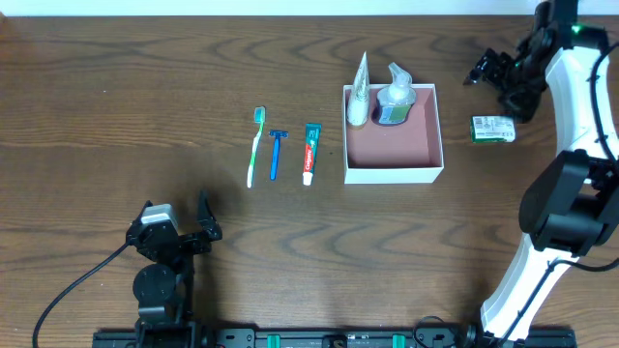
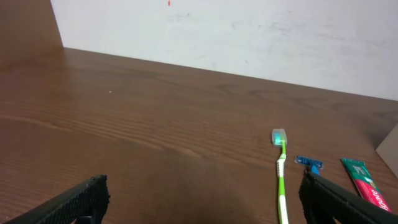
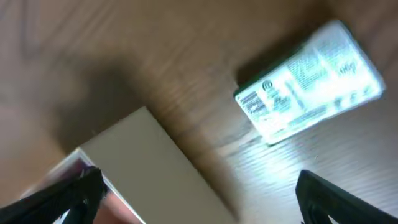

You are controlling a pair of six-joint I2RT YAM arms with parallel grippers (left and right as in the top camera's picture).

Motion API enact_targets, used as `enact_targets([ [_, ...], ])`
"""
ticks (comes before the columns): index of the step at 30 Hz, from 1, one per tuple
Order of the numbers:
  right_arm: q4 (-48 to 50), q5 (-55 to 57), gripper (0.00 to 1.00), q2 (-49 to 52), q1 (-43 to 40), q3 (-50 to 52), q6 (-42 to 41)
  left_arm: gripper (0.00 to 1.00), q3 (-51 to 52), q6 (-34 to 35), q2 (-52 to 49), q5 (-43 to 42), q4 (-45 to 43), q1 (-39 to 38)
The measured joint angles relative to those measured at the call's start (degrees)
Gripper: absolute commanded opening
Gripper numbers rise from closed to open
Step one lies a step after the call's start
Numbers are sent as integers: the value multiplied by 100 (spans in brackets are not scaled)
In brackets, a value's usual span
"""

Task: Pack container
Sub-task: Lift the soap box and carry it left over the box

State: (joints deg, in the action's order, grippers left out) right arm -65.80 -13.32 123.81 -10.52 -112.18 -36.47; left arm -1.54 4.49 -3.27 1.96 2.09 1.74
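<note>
Near edge, 7 o'clock: left hand (image 2: pixel 204 180), spread wide, holding nothing. Farther in, side by side on table (image 1: pixel 116 116): toothbrush (image 1: pixel 255 147), razor (image 1: pixel 277 153), toothpaste (image 1: pixel 310 153). At 3 o'clock of those: container (image 1: pixel 394 175), white tube (image 1: pixel 360 92) and bottle (image 1: pixel 395 97) inside against its 12 o'clock wall, rest of pink floor bare. Near container's 3 o'clock: green-white packet (image 1: pixel 492 129). Farthest, 12 o'clock of packet: right hand (image 3: pixel 199 177), wide open, empty. Likely step: fetching packet. Next: lower over it, pinch across narrow width, lift, carry toward 9 o'clock, release onto bare floor.

Left of the container (image 1: pixel 392 175) lie toothbrush (image 1: pixel 255 145), razor (image 1: pixel 277 153), toothpaste (image 1: pixel 310 153); right, a packet (image 1: pixel 492 129).
</note>
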Motion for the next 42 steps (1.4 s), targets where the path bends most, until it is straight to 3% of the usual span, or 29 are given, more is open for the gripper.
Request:
enact_targets([
  [2,214,-20,99,0,0,151,-706,98,0,0,0,0,0,0],
  [3,313,-26,94,0,0,205,-1001,98,0,0,0,-2,0,0],
  [4,356,-24,79,0,0,225,-1224,98,0,0,0,-2,2,0],
  [5,372,-15,77,0,0,232,-1386,98,0,0,0,0,0,0],
  [8,278,76,80,0,0,245,-1954,98,0,0,0,0,2,0],
  [10,111,243,99,0,0,299,-2382,98,0,0,0,-2,0,0],
  [14,103,809,99,0,0,557,-2935,98,0,0,0,0,0,0],
  [30,1255,1714,99,0,0,1436,-3117,98,0,0,0,-2,0,0],
  [42,1322,1746,99,7,0,1488,-3130,98,0,0,0,0,0,0],
])
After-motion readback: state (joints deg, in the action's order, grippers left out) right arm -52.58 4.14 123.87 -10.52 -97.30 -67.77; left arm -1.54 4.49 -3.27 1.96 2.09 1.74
